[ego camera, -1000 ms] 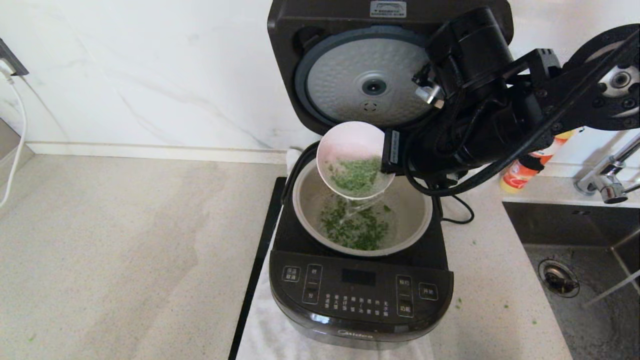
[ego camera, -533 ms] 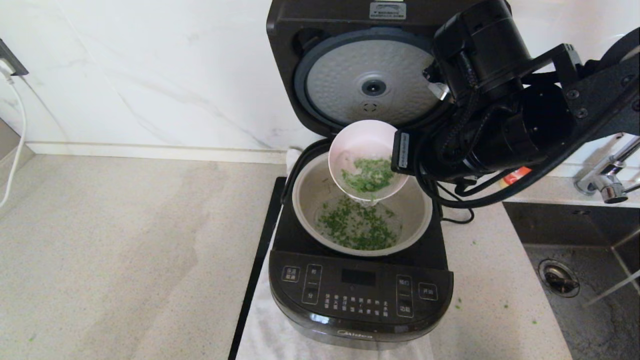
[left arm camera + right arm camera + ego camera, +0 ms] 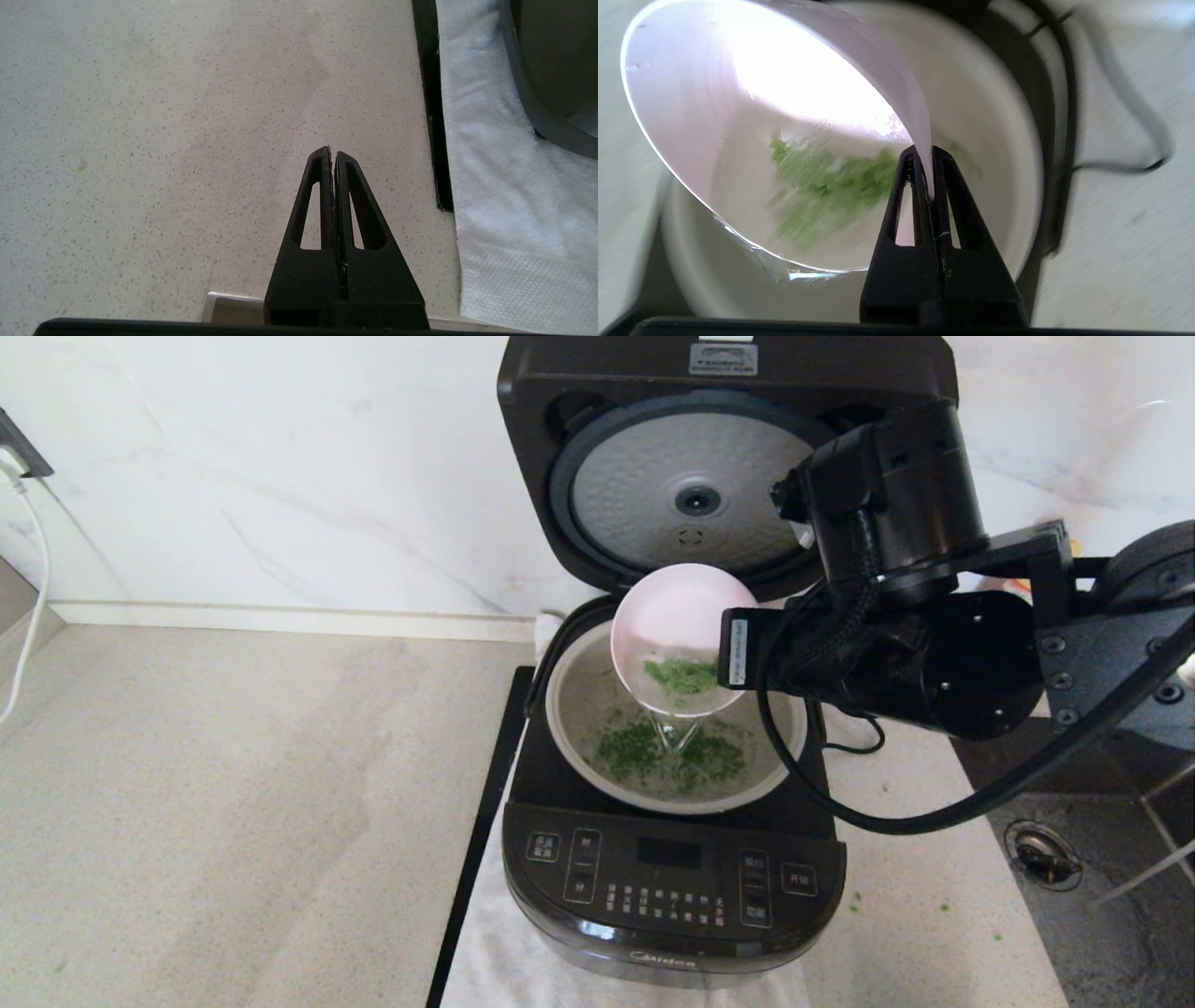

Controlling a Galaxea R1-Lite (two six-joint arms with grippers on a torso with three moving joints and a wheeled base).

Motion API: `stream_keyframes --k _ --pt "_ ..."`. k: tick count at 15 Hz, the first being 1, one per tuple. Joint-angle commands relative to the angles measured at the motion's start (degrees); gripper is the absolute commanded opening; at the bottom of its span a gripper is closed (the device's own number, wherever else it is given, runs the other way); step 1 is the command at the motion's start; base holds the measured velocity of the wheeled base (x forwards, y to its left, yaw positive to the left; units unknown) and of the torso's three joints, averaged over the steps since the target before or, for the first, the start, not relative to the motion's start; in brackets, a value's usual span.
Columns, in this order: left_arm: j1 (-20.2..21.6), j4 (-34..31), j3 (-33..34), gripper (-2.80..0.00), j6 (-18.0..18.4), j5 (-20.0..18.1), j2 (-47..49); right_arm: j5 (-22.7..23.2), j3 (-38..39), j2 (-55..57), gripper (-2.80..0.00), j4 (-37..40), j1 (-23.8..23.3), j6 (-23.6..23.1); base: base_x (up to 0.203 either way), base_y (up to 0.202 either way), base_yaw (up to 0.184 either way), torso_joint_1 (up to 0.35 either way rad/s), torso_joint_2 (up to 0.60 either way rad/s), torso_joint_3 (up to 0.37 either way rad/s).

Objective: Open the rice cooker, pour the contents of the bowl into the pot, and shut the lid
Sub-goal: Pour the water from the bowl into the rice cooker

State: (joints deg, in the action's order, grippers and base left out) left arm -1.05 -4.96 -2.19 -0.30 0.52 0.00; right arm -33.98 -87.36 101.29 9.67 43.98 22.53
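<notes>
The right gripper [image 3: 928, 161] pinches the bowl [image 3: 738, 116] by its thin rim, tipped over the pot [image 3: 775, 747]. Smooth, rigid, wet: likely slippery, so the rim pinch must hold firm.

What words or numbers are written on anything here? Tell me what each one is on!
"Midea": on the bottom front edge of the rice cooker.
Button labels on the front panel: white signs, too small to read.
Sticker on the top edge of the lid: print too small to read.
White label on the right arm near the bowl: too blurred to read.
</notes>
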Motion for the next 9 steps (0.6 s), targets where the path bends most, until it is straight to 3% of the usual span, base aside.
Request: stream_keyframes --k 1,5,9 --pt "-0.01 -0.05 0.08 -2.80 -0.05 0.00 -0.18 -2.35 6.66 -1.43 -2.80 -9.42 0.55 -3.53 0.000 0.000 0.000 0.000 0.00 0.000" --pt "-0.01 -0.05 0.00 -2.80 -0.05 0.00 -0.18 -5.98 17.69 -2.03 -2.80 -31.82 2.13 -13.62 0.000 0.000 0.000 0.000 0.00 0.000" --pt "-0.01 -0.05 0.00 -2.80 -0.05 0.00 -0.18 -7.63 28.90 0.42 -2.80 -62.78 3.62 -28.47 0.000 0.000 0.000 0.000 0.00 0.000"
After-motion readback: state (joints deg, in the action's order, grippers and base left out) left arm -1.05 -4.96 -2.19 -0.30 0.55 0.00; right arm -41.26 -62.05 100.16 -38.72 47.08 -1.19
